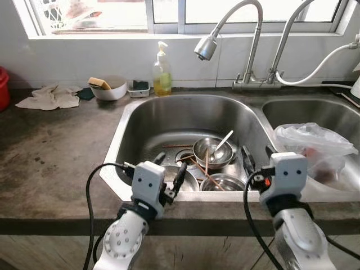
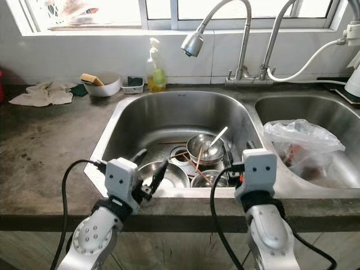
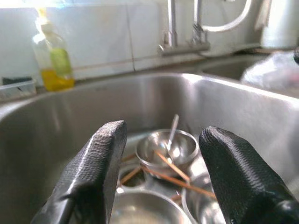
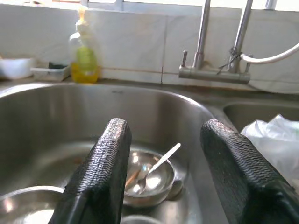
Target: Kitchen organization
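A steel sink (image 1: 185,112) holds several steel bowls. One bowl (image 1: 213,151) near the middle has a spoon (image 1: 223,141) leaning in it, and wooden chopsticks (image 1: 206,169) lie across the bowls. Two more bowls (image 1: 223,183) sit at the front of the basin. My left gripper (image 1: 170,169) is open above the sink's front rim, left of the bowls. My right gripper (image 1: 257,158) is open over the rim at the front right. In the left wrist view the fingers (image 3: 88,177) frame the spoon bowl (image 3: 166,148). The right wrist view shows the same bowl (image 4: 149,177) between its fingers (image 4: 100,172).
A soap bottle (image 1: 162,70), a white bowl with a sponge (image 1: 108,86), a small dish (image 1: 138,88) and a crumpled cloth (image 1: 50,97) stand along the back counter. Two faucets (image 1: 247,39) arch over the sink. A plastic bag (image 1: 315,146) lies in the right basin.
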